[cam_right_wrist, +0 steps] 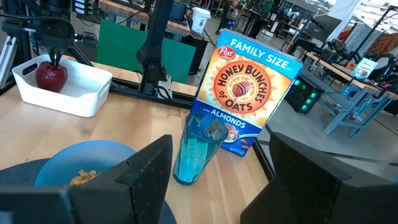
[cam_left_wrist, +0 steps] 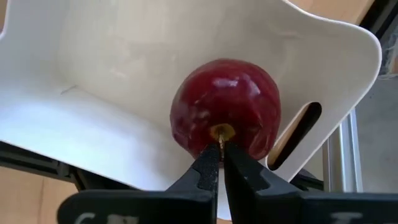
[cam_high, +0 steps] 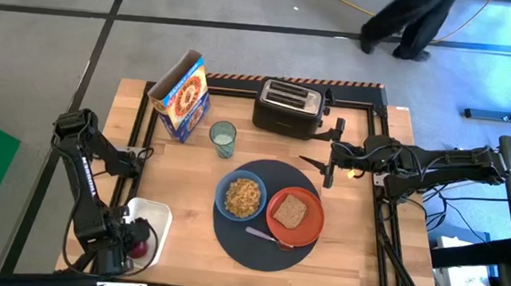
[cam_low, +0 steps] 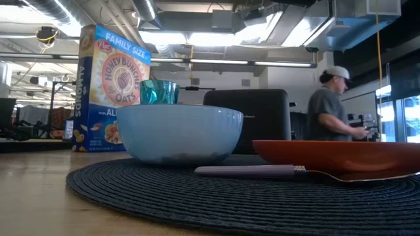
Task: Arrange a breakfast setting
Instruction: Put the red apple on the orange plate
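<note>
Found the left gripper point(cam_left_wrist: 216, 149) at lower left of the high view, down in the white tub point(cam_left_wrist: 124, 74), jaws pinched almost shut on the short stem of the red apple point(cam_left_wrist: 227, 99). Probably gripped there because the round, glossy, waxy body offered slim fingers little purchase. Left the apple resting against the tub's smooth moulded plastic wall, beside a slotted handle hole, well apart from the setting.

Saw the right gripper point(cam_right_wrist: 217, 186) at centre right of the high view, just off the upper right edge of the round dark mat point(cam_high: 238, 247), jaws wide and holding nothing, facing the glass and the cereal box.

Laid out the rest at centre frame, seemingly for one diner:
- blue bowl point(cam_high: 242, 197), smooth and deep, holding cereal, on the mat's left half;
- orange-red plate point(cam_high: 308, 234), shallow, beside the bowl on the mat's right half;
- toast slice point(cam_high: 291, 210), browned and square, flat on the plate;
- metal spoon point(cam_high: 265, 235), pale handle on the mat, bowl end at the plate's lower rim;
- small clear greenish glass point(cam_high: 223, 139), upright on bare wood just above the mat.

Noted the mat's coarse woven ribbing, likely there to keep the dishes from sliding. Kept the cardboard cereal box point(cam_high: 181, 96) and dark toaster point(cam_high: 287, 107) along the upper edge of the pale wooden table point(cam_high: 357, 251).
</note>
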Controlling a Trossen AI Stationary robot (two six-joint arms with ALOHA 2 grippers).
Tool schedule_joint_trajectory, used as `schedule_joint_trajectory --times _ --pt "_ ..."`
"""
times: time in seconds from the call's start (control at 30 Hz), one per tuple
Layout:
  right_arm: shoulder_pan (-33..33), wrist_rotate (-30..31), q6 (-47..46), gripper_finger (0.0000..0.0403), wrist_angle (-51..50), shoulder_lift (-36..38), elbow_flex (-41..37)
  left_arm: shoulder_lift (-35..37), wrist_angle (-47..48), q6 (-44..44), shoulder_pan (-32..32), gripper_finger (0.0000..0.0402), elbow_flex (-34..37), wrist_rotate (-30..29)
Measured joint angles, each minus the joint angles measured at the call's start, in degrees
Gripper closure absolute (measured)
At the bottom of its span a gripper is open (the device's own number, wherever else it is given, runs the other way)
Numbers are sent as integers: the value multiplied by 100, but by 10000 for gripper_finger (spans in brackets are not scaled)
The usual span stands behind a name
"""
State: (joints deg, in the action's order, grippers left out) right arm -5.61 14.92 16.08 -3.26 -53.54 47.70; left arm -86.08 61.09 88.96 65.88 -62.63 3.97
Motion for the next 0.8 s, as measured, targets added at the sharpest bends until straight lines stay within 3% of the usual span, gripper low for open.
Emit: schedule_joint_trajectory --times 0.3,0.6,0.8 --pt "-2 87 -98 143 -123 3 0 180 43 -237 -175 397 0 11" --pt "-4 1450 -352 143 -896 518 0 911 401 69 -877 397 0 -344" --pt "0 1550 -822 143 -1498 770 0 1381 473 -415 -1352 397 0 -732"
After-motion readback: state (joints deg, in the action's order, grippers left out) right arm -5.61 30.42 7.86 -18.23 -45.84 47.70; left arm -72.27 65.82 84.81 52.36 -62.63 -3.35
